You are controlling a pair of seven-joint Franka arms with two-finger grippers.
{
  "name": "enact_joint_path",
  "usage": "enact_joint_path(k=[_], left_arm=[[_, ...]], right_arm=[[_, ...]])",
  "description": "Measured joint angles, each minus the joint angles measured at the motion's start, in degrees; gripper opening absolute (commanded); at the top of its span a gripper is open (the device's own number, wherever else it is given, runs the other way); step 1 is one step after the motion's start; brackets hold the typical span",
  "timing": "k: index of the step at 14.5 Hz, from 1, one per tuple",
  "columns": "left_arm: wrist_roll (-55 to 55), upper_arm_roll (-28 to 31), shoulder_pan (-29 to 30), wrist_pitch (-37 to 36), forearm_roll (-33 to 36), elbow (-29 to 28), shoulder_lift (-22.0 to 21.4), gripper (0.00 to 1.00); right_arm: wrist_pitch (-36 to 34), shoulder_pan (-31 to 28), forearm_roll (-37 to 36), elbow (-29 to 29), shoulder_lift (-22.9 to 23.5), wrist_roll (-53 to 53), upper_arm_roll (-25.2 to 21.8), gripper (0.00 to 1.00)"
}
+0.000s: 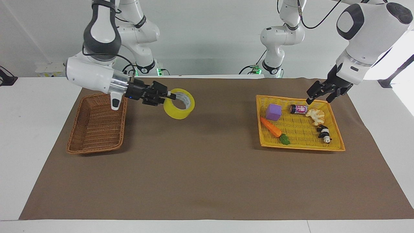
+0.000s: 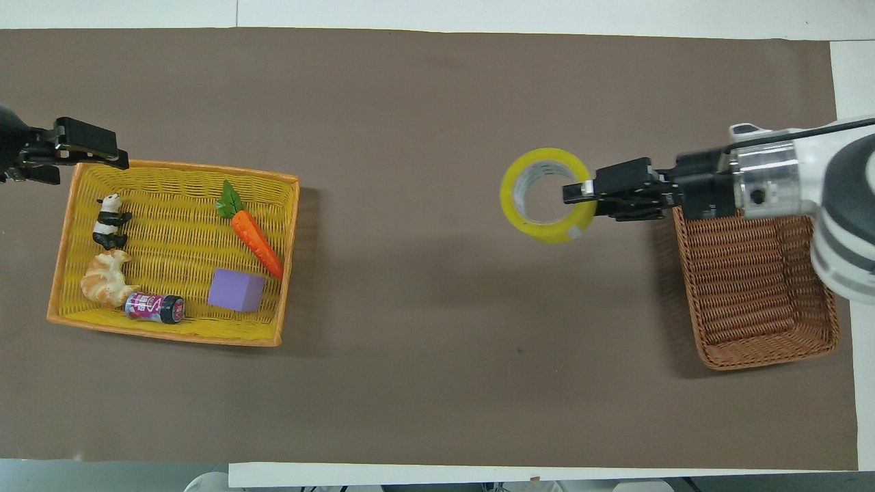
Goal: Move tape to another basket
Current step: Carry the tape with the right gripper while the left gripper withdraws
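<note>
The yellow tape (image 1: 176,114) hangs in the air over the brown mat, beside the brown wicker basket (image 1: 97,126). My right gripper (image 1: 174,96) is shut on the tape's rim, with one finger through the ring. In the overhead view the tape (image 2: 511,212) and the right gripper (image 2: 575,193) sit just short of the basket (image 2: 752,287), which holds nothing. My left gripper (image 1: 320,96) is open and empty over the corner of the yellow tray farthest from the robots, and it also shows in the overhead view (image 2: 85,160).
The yellow flat tray (image 1: 302,148) lies at the left arm's end and also shows in the overhead view (image 2: 171,225). It holds a purple cube (image 1: 273,112), a carrot (image 1: 271,127), a can (image 1: 298,109), a cat figure and a panda figure (image 1: 324,133).
</note>
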Motion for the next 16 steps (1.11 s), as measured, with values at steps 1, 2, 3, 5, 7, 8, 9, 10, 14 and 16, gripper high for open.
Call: enact_joint_path(k=[1, 2, 3, 5, 7, 8, 9, 10, 14, 16], left_arm=[[2.6, 0.0, 0.9, -0.1, 1.3, -0.3, 0.0, 0.99], [5.0, 0.0, 1.7, -0.1, 2.3, -0.5, 0.0, 0.99], [7.0, 0.0, 2.5, -0.1, 2.7, -0.7, 0.0, 0.99], [9.9, 0.0, 4.3, -0.3, 3.0, -1.3, 0.0, 0.99], [10.7, 0.0, 5.1, -0.3, 3.0, -1.9, -0.2, 0.99], [10.8, -0.1, 5.2, -0.3, 3.0, -1.9, -0.2, 0.99], [10.8, -0.1, 5.2, -0.3, 3.0, -2.0, -0.3, 0.99], [10.8, -0.3, 5.2, -0.3, 3.0, -2.0, -0.3, 0.99], [10.8, -0.4, 5.2, -0.3, 3.0, -2.1, -0.5, 0.99], [10.8, -0.4, 5.2, -0.3, 3.0, -2.2, -0.5, 0.99]], right_arm=[[-3.3, -4.5, -2.1, 0.1, 0.3, -2.9, -0.1, 0.0], [-6.1, -8.6, -4.2, 0.2, 1.1, -6.3, -0.2, 0.0], [-8.4, -12.0, -6.9, 0.9, 2.2, -9.4, -0.3, 0.0], [-11.0, -16.6, -13.5, 3.6, 5.1, -13.0, -0.4, 0.0], [-12.8, -20.3, -16.6, 6.2, 8.3, -15.4, -0.3, 0.0], [-13.8, -22.4, -17.5, 7.3, 10.3, -17.7, -0.3, 0.0], [-14.7, -24.6, -18.6, 8.6, 12.8, -21.0, -0.3, 0.0], [-15.2, -26.4, -19.8, 9.8, 15.4, -24.5, -0.3, 0.0], [-15.3, -27.7, -24.5, 12.2, 19.8, -31.2, 0.0, 0.0], [-15.0, -27.5, -26.8, 12.3, 19.7, -32.6, 0.3, 0.0]])
